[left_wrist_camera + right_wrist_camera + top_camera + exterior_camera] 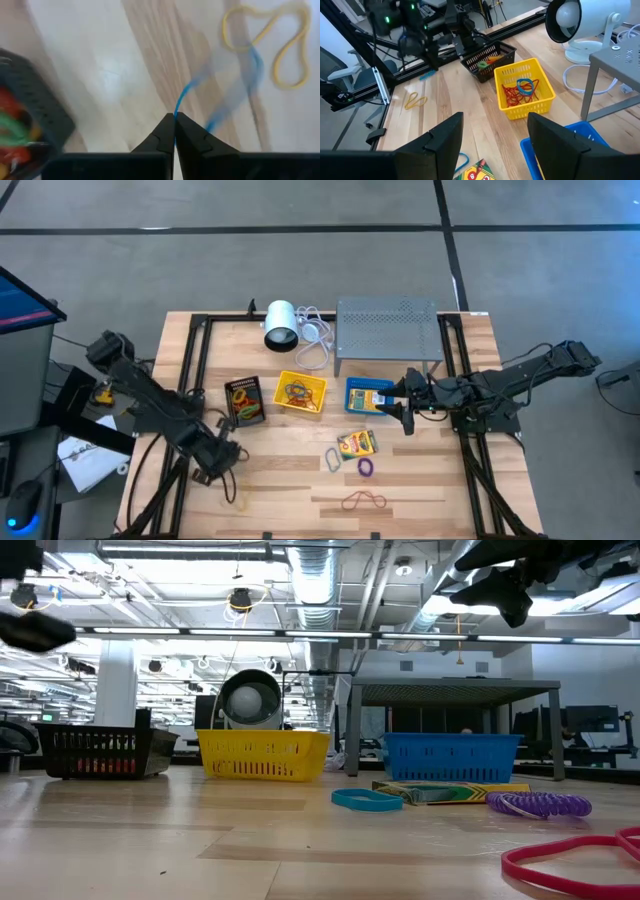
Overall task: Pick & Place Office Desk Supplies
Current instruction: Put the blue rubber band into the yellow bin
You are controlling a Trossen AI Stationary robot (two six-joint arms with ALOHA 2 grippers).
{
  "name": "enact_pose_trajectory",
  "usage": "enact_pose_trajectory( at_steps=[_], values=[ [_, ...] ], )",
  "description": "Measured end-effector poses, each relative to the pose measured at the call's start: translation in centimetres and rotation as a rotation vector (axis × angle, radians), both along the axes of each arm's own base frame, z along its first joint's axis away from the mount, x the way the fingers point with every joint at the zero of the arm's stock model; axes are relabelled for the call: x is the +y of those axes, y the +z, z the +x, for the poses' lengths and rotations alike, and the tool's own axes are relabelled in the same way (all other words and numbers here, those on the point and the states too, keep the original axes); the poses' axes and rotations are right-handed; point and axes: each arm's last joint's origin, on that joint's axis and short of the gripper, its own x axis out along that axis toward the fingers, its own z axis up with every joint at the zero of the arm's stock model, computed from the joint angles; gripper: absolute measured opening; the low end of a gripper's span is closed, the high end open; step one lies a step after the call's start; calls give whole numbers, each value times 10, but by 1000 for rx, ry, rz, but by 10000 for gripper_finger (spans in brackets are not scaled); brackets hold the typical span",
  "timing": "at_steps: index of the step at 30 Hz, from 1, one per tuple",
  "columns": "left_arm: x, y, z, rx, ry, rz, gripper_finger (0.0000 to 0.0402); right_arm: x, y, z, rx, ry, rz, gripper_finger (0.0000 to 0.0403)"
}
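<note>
In the lower left of the overhead frame, the left gripper (222, 463) sat low over the pale wooden table (290, 480), its fingers (162, 136) pressed together on a thin blue rubber-band loop (186, 95), with a thin yellow rubber-band loop (280, 45) lying just beyond it on the wood. At right of centre the right gripper (404, 416) hovered with fingers spread over the blue plastic basket (368, 397). A yellow plastic basket (301, 392) of red and blue bands and a black mesh basket (244, 401) stood to its left. A yellow-and-green crayon box (357, 443), a purple coiled ring (365, 467) and a red rubber-band loop (364, 501) lay lower down, at centre.
</note>
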Motion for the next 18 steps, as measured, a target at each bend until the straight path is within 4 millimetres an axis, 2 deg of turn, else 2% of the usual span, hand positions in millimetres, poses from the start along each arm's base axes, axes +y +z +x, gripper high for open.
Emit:
enact_pose_trajectory(
  at_steps=[4, 10, 18],
  values=[
    [10, 22, -8, -128, 66, -57, 0, 0, 0, 0, 0, 0, 0, 217],
    [30, 52, -15, -480, 221, -7, 0, -1, 0, 0, -1, -6, 0, 217],
    [59, 81, -10, -928, 622, 117, 0, -4, 3, 2, -25, -36, -58, 217]
  ],
)
